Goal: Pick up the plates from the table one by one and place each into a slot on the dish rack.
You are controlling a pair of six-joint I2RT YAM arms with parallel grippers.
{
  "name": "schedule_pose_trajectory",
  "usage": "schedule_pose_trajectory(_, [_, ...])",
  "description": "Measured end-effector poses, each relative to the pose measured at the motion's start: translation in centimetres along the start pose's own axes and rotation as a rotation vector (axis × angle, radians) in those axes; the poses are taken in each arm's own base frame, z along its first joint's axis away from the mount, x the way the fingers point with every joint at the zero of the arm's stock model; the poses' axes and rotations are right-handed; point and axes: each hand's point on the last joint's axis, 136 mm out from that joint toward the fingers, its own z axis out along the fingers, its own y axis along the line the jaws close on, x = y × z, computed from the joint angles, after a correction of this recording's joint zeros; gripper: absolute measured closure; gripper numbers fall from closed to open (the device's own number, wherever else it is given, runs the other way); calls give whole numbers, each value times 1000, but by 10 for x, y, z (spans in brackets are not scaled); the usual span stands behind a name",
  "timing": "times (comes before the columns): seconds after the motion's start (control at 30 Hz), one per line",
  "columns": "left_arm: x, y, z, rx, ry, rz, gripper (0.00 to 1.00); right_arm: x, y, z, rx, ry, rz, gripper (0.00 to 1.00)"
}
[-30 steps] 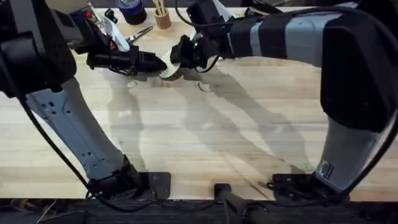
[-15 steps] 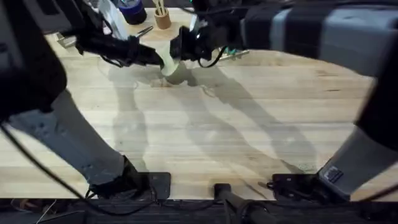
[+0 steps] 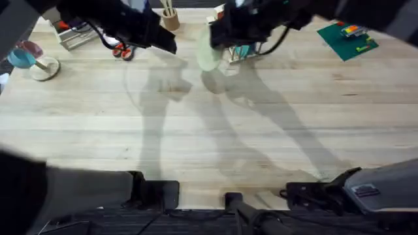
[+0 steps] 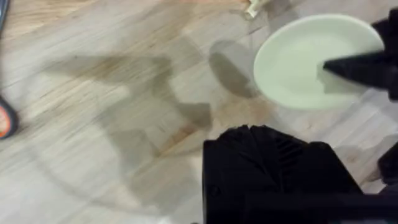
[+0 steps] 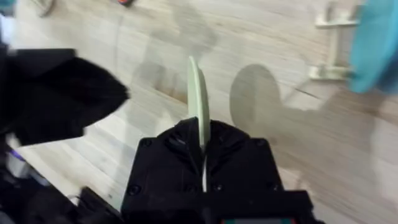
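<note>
Right gripper (image 5: 200, 155): you have it clenched on the cream plate (image 3: 208, 52), lifted edge-up at the far middle.
Left gripper (image 3: 171, 47): just left of that plate; you can't tell its fingers.
Dish rack (image 3: 239, 52): just right of it, apparently holding the turquoise plates (image 5: 376, 46).
Progress: two seem slotted; the cream one remains.
</note>
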Motion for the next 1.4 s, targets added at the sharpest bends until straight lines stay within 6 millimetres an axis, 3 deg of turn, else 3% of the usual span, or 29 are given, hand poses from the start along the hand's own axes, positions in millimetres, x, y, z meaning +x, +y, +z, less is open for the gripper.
schedule_pose_trajectory(0.27, [12,-51,-39,-149,0,79,960,14,-36,-44,74,53,-104,970])
schedule_pose_trajectory(0.6, [36,-86,-75,-235,-28,96,958,32,-70,-79,191,133,-253,970])
schedule_pose_trajectory(0.67, [39,-87,-80,-248,-35,98,772,32,-73,-84,215,145,-291,970])
schedule_pose_trajectory(0.8, [42,-86,-84,-266,-37,83,132,20,-73,-97,252,123,-370,970])
schedule_pose_trajectory(0.83, [42,-85,-84,-268,-37,76,45,14,-73,-101,267,109,-386,970])
schedule_pose_trajectory(0.9, [42,-84,-84,-275,-36,75,9,5,-74,-108,299,83,-409,970])
schedule_pose_trajectory(1.27, [42,-83,-84,-282,-35,75,6,-45,-73,-154,453,-69,-465,972])
schedule_pose_trajectory(1.4, [42,-83,-84,-282,-35,75,6,-65,-71,-160,485,-109,-469,972])
